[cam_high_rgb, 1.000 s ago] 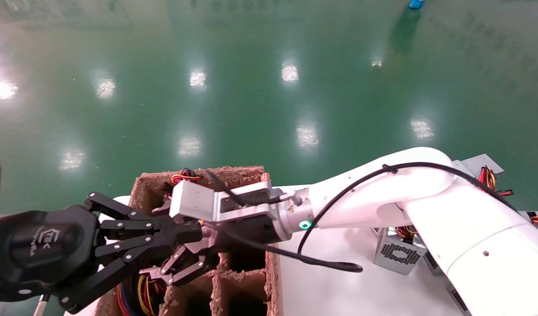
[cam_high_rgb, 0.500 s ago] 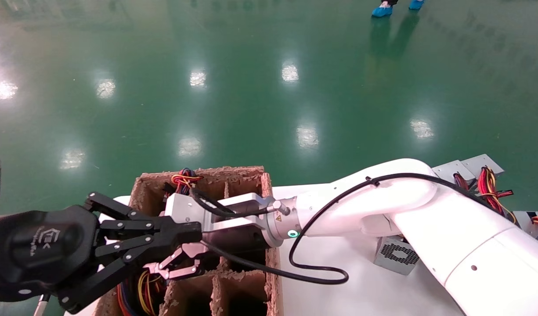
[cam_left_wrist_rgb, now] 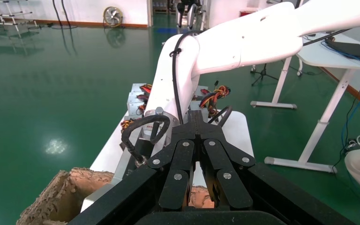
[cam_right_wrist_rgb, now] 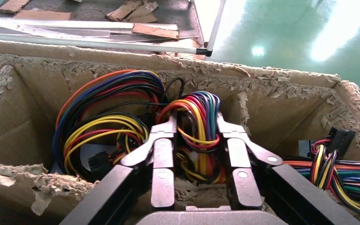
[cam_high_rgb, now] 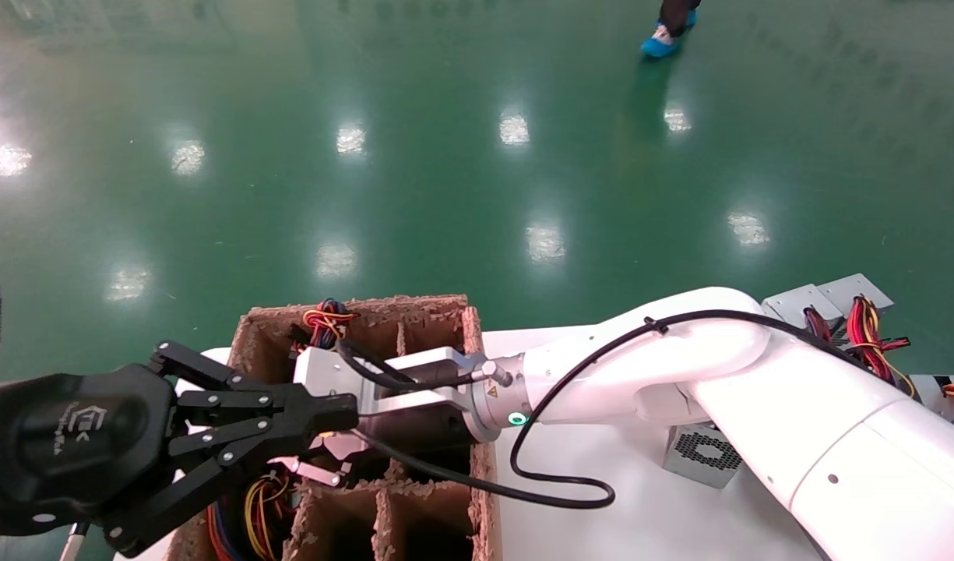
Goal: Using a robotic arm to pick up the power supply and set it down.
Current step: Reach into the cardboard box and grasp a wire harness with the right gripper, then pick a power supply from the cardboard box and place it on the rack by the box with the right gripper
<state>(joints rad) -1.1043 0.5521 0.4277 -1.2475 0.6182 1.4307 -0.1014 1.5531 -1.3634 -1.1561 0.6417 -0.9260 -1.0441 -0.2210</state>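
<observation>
My right gripper (cam_high_rgb: 321,467) (cam_right_wrist_rgb: 195,119), on the white robotic arm (cam_high_rgb: 679,366), reaches down into a compartment of a brown cardboard box (cam_high_rgb: 438,308). It is closing on the power supply's wire bundle (cam_right_wrist_rgb: 192,105), a loop of red, yellow, blue and black wires that fills the gap between the fingers. The metal body of that power supply is hidden below the wires. My left gripper (cam_high_rgb: 340,405) (cam_left_wrist_rgb: 195,112) hangs shut and empty above the box's near left corner, just in front of the right wrist.
The box wall (cam_right_wrist_rgb: 281,112) has ragged torn edges, and more wire bundles (cam_right_wrist_rgb: 103,126) lie in neighbouring compartments. On the white table (cam_high_rgb: 601,530) stands a grilled silver power supply (cam_high_rgb: 706,452); others with wires (cam_high_rgb: 858,312) sit at the far right. Green floor lies beyond.
The right arm has sunk lower into the box and shifted slightly left, and its fingers stand closer together. The left gripper has not moved. A person's feet crossed the floor at the back.
</observation>
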